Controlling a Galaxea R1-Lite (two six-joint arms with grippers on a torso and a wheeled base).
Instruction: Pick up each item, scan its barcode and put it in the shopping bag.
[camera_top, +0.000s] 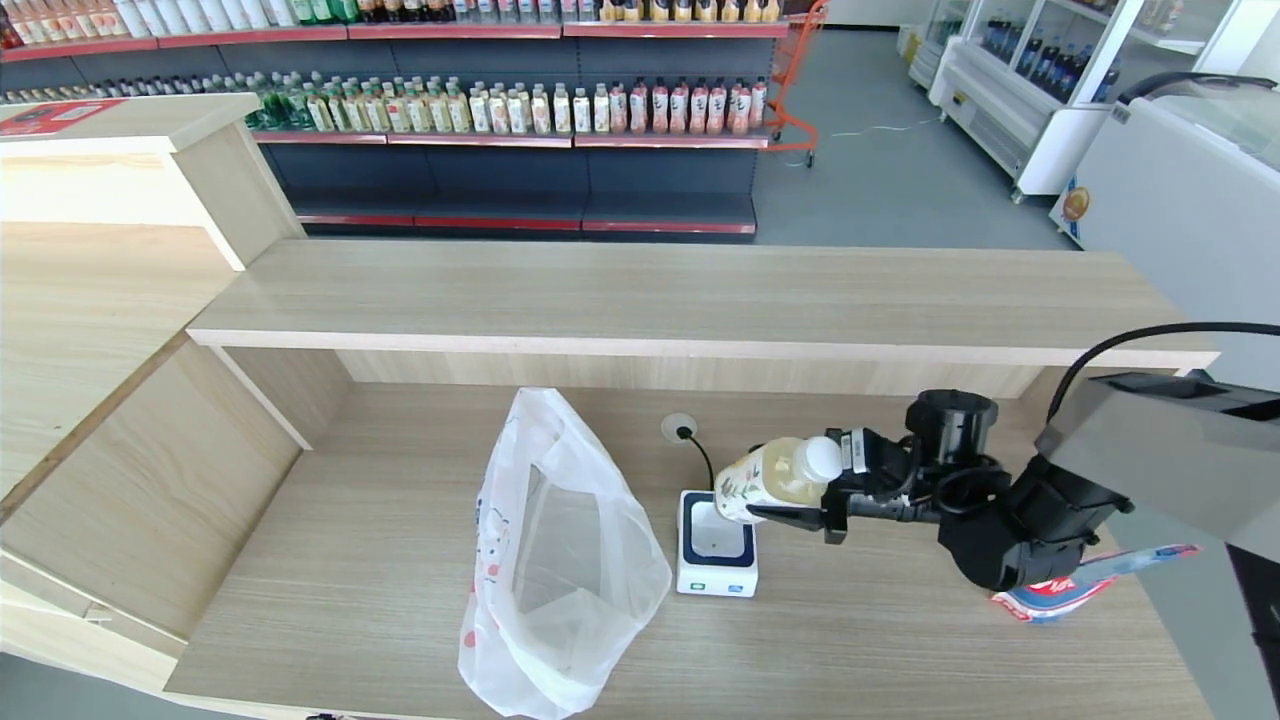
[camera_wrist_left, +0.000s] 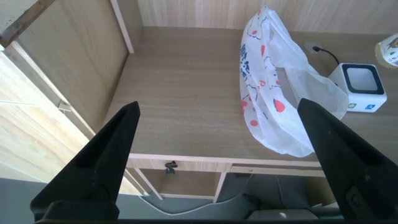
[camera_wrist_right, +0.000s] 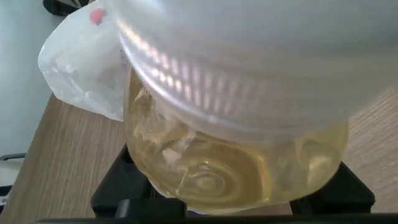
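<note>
My right gripper (camera_top: 800, 495) is shut on a bottle (camera_top: 770, 477) of pale yellow drink with a white cap, held on its side just above the white barcode scanner (camera_top: 716, 543). In the right wrist view the bottle (camera_wrist_right: 242, 143) looms close, cap toward the camera, with my gripper's black fingers under it. The white shopping bag (camera_top: 556, 560) with red print stands open to the left of the scanner. My left gripper (camera_wrist_left: 217, 155) hangs open above the counter's front edge, with the bag (camera_wrist_left: 277, 93) and scanner (camera_wrist_left: 360, 87) beyond it.
A red, white and blue packet (camera_top: 1085, 585) lies on the counter (camera_top: 350, 580) at the right, partly under my right arm. A cable runs from the scanner to a round socket (camera_top: 679, 428). A raised shelf (camera_top: 680, 300) borders the back; a side wall (camera_top: 150, 500) closes the left.
</note>
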